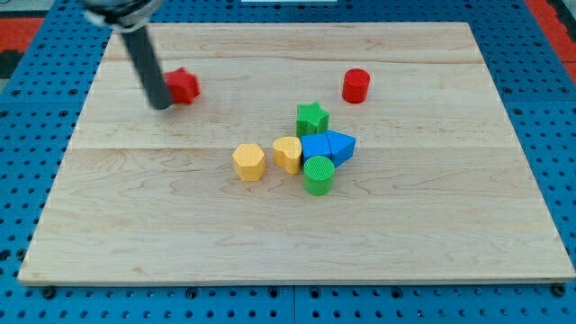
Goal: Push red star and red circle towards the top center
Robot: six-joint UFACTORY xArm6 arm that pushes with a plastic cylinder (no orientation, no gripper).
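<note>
The red star (184,85) lies at the upper left of the wooden board (135,207). My tip (161,104) stands right against the star's left lower side, touching or nearly touching it. The red circle (356,85) stands upright at the upper right of the board's middle, far from my tip.
A cluster sits near the board's centre: a green star (312,118), a blue cube (318,148) joined by a blue triangular block (343,146), a green cylinder (319,175), a yellow heart (288,153). A yellow hexagon (248,162) lies just left of them.
</note>
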